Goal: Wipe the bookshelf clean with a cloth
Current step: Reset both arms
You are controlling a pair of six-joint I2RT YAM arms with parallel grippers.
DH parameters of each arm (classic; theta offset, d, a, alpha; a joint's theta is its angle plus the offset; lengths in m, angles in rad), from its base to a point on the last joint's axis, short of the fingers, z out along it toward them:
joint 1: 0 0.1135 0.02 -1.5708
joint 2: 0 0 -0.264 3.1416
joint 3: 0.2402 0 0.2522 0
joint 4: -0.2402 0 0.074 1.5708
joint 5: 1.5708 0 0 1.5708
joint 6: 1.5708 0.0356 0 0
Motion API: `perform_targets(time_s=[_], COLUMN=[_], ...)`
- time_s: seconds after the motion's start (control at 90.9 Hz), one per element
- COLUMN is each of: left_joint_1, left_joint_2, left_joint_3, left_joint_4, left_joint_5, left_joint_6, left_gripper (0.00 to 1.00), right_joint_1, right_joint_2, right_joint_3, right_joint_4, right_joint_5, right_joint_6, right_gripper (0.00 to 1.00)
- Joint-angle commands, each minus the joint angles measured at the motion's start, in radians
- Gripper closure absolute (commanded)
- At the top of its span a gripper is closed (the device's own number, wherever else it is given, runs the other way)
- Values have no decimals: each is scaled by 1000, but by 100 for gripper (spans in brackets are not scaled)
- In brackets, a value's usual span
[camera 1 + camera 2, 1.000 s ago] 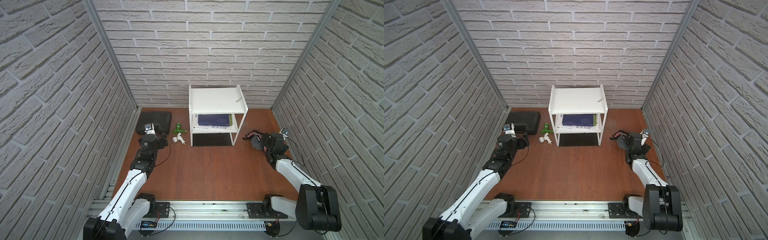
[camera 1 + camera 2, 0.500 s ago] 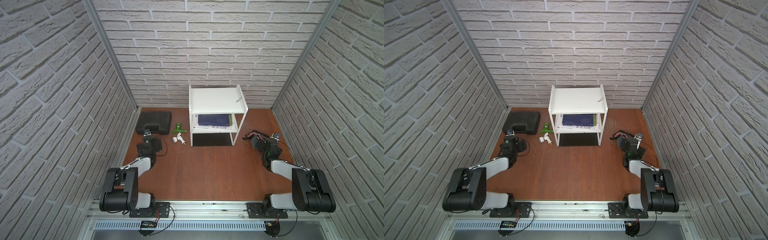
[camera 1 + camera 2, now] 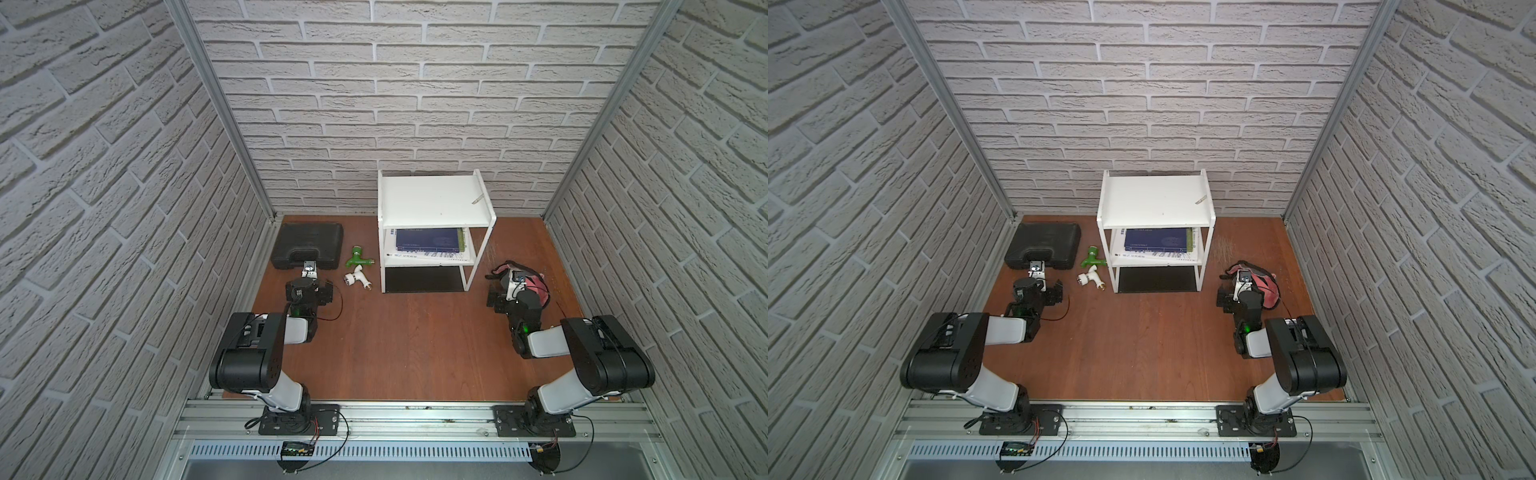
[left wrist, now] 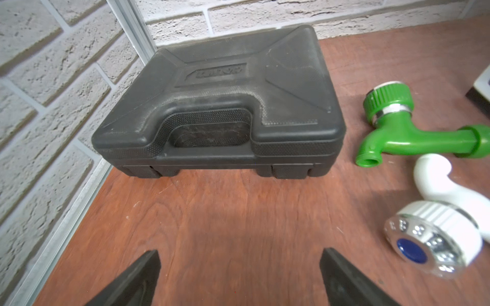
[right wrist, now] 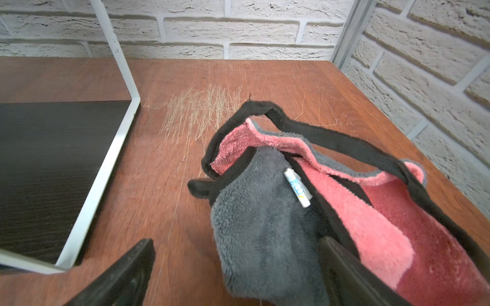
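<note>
Top view, bookshelf (image 3: 428, 199), blue book (image 3: 430, 240) inside

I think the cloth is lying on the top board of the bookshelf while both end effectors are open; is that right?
No: the cloth lies on the table beside the bookshelf, not on its top board, as the right wrist view shows. The left end effector and right end effector are open.
</note>
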Motion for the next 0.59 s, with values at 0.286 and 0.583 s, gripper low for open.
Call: perform_targets(time_s=[0.286,0.583], left_joint_1=[-12,-14], left_joint_2=[-2,-1], left_joint_3=[-15,-16], left_joint_4=[127,129], left_joint_5=[-56,-58], left_joint_6=[4,5], left_gripper=[2,2], right_joint_1=[8,3], right_joint_2=[-14,-4], right_joint_3=[129,138], right_joint_4=[-113,-104], right_joint_5=[63,-56], right_joint_6=[-1,-43], right_gripper=[1,0])
